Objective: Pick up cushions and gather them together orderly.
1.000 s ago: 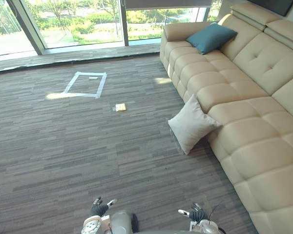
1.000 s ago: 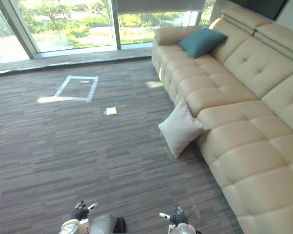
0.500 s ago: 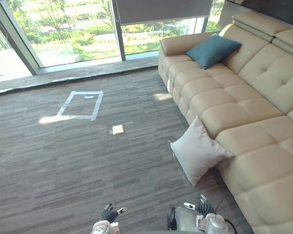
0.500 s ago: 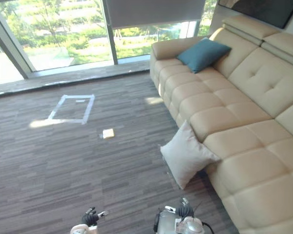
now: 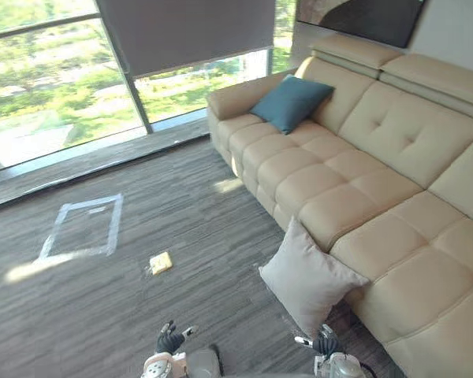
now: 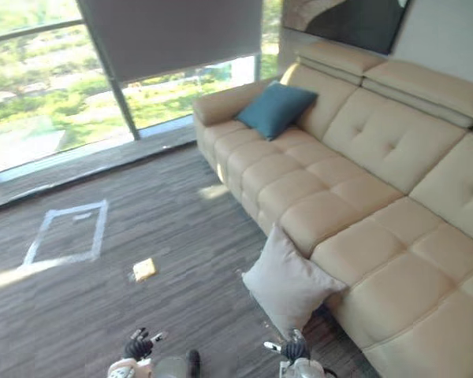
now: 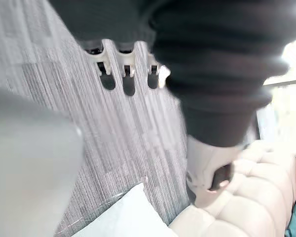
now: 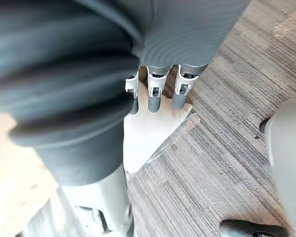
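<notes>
Viewpoint shifted; plump square pale-grey cushion leans against beige sofa.

Grey striped carpet covers the floor; a long cream tufted sofa runs along the right side from near to far; at the far side, tall dark-framed windows show greenery, with a dark roller blind drawn partway down; a dark picture hangs on the pale wall above the sofa; a taped rectangle marks the carpet at left, with a sunlit patch touching its near corner.

Bright daylight from the windows patches the carpet.
</notes>
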Controlling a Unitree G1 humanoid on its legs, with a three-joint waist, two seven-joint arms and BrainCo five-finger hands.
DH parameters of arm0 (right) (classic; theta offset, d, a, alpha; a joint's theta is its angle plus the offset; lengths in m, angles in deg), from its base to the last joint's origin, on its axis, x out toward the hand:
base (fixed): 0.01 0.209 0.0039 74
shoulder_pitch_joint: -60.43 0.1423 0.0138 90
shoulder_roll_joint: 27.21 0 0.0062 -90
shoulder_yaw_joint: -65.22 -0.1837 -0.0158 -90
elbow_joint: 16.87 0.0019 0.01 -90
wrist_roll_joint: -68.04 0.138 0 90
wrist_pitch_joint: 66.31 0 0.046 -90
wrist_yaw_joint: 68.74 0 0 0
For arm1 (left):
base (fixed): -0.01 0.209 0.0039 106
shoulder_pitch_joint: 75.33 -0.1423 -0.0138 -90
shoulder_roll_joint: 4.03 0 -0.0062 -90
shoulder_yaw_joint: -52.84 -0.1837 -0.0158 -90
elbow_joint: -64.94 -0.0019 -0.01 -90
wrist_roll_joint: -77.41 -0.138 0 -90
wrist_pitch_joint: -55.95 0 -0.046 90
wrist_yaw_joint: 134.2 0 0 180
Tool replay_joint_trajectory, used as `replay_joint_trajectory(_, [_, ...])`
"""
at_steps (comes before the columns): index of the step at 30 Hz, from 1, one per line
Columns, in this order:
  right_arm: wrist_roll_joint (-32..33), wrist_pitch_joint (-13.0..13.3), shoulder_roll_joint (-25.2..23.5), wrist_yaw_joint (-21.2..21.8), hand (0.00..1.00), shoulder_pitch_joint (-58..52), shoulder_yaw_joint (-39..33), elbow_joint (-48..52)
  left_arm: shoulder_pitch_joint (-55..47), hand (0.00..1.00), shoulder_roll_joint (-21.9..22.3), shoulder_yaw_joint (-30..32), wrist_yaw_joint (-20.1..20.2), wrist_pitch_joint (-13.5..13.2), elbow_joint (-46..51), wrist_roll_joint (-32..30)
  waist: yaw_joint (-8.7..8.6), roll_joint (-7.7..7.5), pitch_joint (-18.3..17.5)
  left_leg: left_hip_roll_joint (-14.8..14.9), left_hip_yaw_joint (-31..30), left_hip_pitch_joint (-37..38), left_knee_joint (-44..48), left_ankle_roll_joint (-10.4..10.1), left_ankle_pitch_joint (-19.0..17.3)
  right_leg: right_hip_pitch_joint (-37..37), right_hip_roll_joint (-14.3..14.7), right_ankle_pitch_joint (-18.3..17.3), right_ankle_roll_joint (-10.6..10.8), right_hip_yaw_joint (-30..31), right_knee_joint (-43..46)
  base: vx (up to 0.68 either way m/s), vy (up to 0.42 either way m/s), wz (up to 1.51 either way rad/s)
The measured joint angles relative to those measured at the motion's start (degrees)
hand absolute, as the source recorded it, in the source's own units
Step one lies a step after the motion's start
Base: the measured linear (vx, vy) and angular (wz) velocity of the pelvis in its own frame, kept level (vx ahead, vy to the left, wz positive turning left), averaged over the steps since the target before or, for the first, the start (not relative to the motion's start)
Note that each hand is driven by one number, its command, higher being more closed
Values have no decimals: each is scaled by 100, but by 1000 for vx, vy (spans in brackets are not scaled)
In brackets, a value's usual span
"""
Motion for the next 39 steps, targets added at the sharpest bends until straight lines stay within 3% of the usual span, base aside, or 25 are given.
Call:
replay_joint_trajectory(2, [-2,1,-123,1,0,34,9,16,105,0,-61,-4,6,13,-178,-8,21,-57,-10,-27,395,344,-89,136,-150,-410,-54,168,106,175,882,357,282,-91])
replay_joint_trajectory(3, [-6,2,-132,4,0,49,11,22,121,0,-63,-8,7,24,-207,-7,19,-42,0,-28,493,468,-163,167,-168,-549,-55,241,140,180,1213,247,225,-87])
replay_joint_trajectory(4, [-7,15,-168,9,0,118,5,42,151,0,-59,-109,7,44,-304,-9,13,26,44,-40,712,865,-379,255,-220,-904,-87,354,190,101,2105,198,195,-73])
replay_joint_trajectory(6, [-13,17,-192,22,0,184,35,44,166,0,8,-263,-5,52,-323,-2,10,156,101,-36,1083,1467,-852,272,-231,-1180,-274,170,127,-734,2739,149,184,-78])
replay_joint_trajectory(7, [-13,16,-199,23,0,201,55,38,169,0,28,-312,-6,51,-320,1,9,192,101,-29,1164,1599,-985,272,-231,-1247,-309,125,70,-985,2788,104,138,-87])
replay_joint_trajectory(8, [-17,19,-215,31,0,270,129,20,177,0,30,-425,-6,51,-326,2,-16,232,103,-30,1414,1841,-1309,275,-235,-1519,-393,42,-37,-1674,2674,86,83,-77])
replay_joint_trajectory(10, [-17,24,-201,37,0,333,132,14,212,0,7,-509,-4,51,-382,3,-41,255,130,-5,1597,1904,-1446,243,-218,-1694,-374,48,-68,-2148,2308,111,11,-63])
replay_joint_trajectory(11, [-17,24,-165,38,0,412,132,6,261,0,-20,-614,5,56,-475,0,-90,285,152,31,1691,1930,-1494,212,-211,-1783,-330,96,-140,-2503,1918,193,-66,-51])
replay_joint_trajectory(12, [-15,32,-108,33,0,471,119,1,342,0,-79,-776,15,62,-606,-6,-181,330,250,95,1739,1940,-1468,155,-196,-1835,-196,379,-358,-2854,1128,251,-129,-46])
replay_joint_trajectory(13, [-14,34,-100,27,0,485,114,-4,342,0,-146,-860,24,62,-648,-6,-245,264,290,42,1698,1956,-1447,154,-197,-1813,-85,898,-484,-2804,596,229,-140,-35])
replay_joint_trajectory(14, [-16,47,-40,25,0,503,89,-9,385,0,-123,-890,17,69,-697,4,-292,288,343,60,1577,2033,-1445,117,-220,-1725,21,991,-696,-2736,599,239,-166,-40])
replay_joint_trajectory(15, [-24,78,48,29,0,512,-28,-12,432,0,-13,-856,40,67,-703,-89,-261,431,407,207,1490,2122,-1408,82,-199,-1626,133,930,-727,-2669,561,239,-189,-51])
replay_joint_trajectory(17, [-23,78,73,21,0,520,-100,-8,459,0,49,-803,59,56,-688,-224,-262,484,445,290,1478,2065,-989,20,-233,-1569,198,743,-739,-2614,592,214,-212,-36])
replay_joint_trajectory(18, [-22,80,74,15,0,489,-207,6,459,0,44,-796,65,60,-665,-227,-287,481,447,431,1412,1879,-396,-85,-303,-1445,257,602,-691,-2607,528,205,-223,-5])
replay_joint_trajectory(20, [-14,73,128,6,0,380,-294,34,401,0,150,-563,133,55,-369,-227,-247,530,456,967,1010,1148,1690,-218,-340,-983,565,468,-759,-2522,287,206,-189,-17])
replay_joint_trajectory(22, [-6,68,117,5,0,359,-284,25,277,0,210,-392,150,39,-161,-221,-214,546,454,1131,847,865,2395,-290,-428,-764,723,356,-792,-2326,252,180,-82,-55])
replay_joint_trajectory(25, [5,71,101,4,0,336,-297,29,273,0,186,-378,146,46,-139,-219,-205,520,446,1071,881,582,1972,-211,-581,-571,765,333,-771,-2007,61,243,-20,-77])
replay_joint_trajectory(27, [8,70,99,-1,0,364,-303,35,279,0,172,-379,127,39,-137,-218,-181,478,453,791,533,481,1015,-208,-636,-456,694,360,-768,-1611,21,272,103,-93])
replay_joint_trajectory(29, [6,71,94,0,0,312,-280,22,304,0,176,-383,102,34,-156,-216,-88,451,442,359,-323,509,47,-230,-561,-417,608,297,-629,-1175,56,269,217,-107])
replay_joint_trajectory(30, [5,77,101,1,0,272,-268,32,316,0,183,-387,96,25,-185,-218,-86,469,429,279,-626,516,-266,-224,-324,-421,612,237,-526,-1016,122,271,258,-101])
replay_joint_trajectory(31, [4,83,141,3,0,271,-262,45,301,0,233,-401,83,27,-217,-217,-80,576,363,368,-684,482,-565,-429,197,-463,730,174,-412,-813,215,317,314,-107])
replay_joint_trajectory(32, [5,61,62,3,0,248,-243,18,310,0,130,-399,39,14,-270,-214,-63,378,228,269,-427,620,-574,-403,156,-461,585,151,-272,-626,257,318,315,-86])
replay_joint_trajectory(35, [6,76,-170,10,0,133,-229,10,312,0,-48,-408,34,26,-329,-216,-67,51,55,25,-110,838,-877,-342,158,-429,267,145,-160,-600,75,188,211,-45])
replay_joint_trajectory(36, [6,75,-198,14,0,78,-246,-3,335,0,-76,-418,34,35,-374,-220,-72,-11,23,-61,-47,973,-941,-313,173,-296,179,187,-87,-608,-37,155,191,-29])
replay_joint_trajectory(39, [5,79,-175,16,0,15,-340,-15,337,0,-54,-502,38,34,-465,-220,-89,22,6,-234,-41,1366,-1217,-221,228,17,21,224,-26,-659,-207,70,98,-1])
